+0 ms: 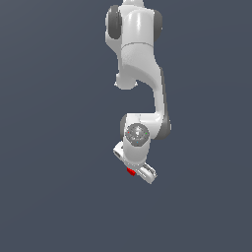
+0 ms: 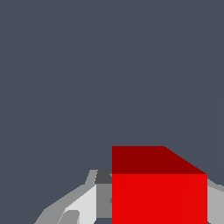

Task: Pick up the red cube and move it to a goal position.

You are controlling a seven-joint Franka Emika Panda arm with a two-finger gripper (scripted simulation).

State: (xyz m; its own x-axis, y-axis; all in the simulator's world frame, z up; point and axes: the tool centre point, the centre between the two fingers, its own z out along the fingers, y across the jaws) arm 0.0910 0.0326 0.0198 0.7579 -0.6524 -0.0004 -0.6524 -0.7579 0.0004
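The red cube (image 2: 159, 197) fills the near part of the wrist view and sits between the two grey-white fingers (image 2: 101, 199), which press against its two sides. In the exterior view only a small part of the red cube (image 1: 130, 171) shows, under the white hand of the arm. My gripper (image 1: 133, 173) is shut on the cube and points down, tilted. The fingertips are hidden by the hand in the exterior view. No goal marker shows in either view.
The white Panda arm (image 1: 140, 59) comes down from the top of the exterior view. A plain dark grey-blue ground (image 1: 59, 187) fills everything else in both views.
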